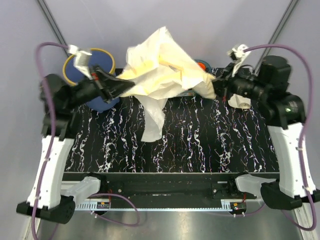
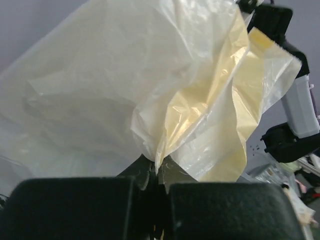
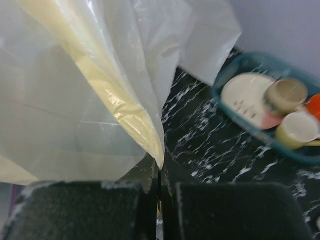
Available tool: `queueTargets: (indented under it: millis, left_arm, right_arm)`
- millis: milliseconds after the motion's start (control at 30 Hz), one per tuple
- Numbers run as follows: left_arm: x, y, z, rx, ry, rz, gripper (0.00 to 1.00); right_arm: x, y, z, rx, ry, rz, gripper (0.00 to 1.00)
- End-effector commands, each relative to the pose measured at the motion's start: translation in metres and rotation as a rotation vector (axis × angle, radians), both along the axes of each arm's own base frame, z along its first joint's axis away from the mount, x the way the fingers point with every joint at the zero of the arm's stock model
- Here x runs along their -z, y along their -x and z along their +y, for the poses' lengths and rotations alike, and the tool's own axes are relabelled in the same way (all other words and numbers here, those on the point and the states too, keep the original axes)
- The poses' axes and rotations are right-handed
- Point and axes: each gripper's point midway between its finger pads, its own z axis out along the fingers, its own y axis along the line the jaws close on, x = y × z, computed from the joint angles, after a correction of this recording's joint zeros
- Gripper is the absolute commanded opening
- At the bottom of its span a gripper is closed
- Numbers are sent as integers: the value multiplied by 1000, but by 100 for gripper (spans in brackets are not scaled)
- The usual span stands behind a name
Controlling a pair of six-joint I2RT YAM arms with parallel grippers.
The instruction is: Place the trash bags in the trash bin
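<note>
Flanking trash bag [image 1: 160,62], left gripper [image 1: 130,86] and right gripper [image 1: 216,86] pinch its edges.

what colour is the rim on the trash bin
Yellow, around the blue trash bin; clearest in the top external view.

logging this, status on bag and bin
Left gripper, right gripper: shut on trash bag, stretched between them. Trash bin by left arm. Dish basket behind bag.

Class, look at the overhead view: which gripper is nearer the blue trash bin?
Left. The left gripper pinches the trash bag just beside the trash bin; the right gripper holds the bag's other side, well away.
</note>
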Motion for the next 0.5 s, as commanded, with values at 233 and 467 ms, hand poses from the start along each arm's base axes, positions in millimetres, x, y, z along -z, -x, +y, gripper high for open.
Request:
queueTargets:
  millis: [233, 467]
  left_arm:
    - [27, -33, -36, 122, -18, 186, 0]
    - [51, -43, -124, 301, -83, 234, 15]
  right_arm:
    - [-27, -20, -5, 121, -133, 38, 0]
    - [-82, -55, -93, 648, -241, -160, 0]
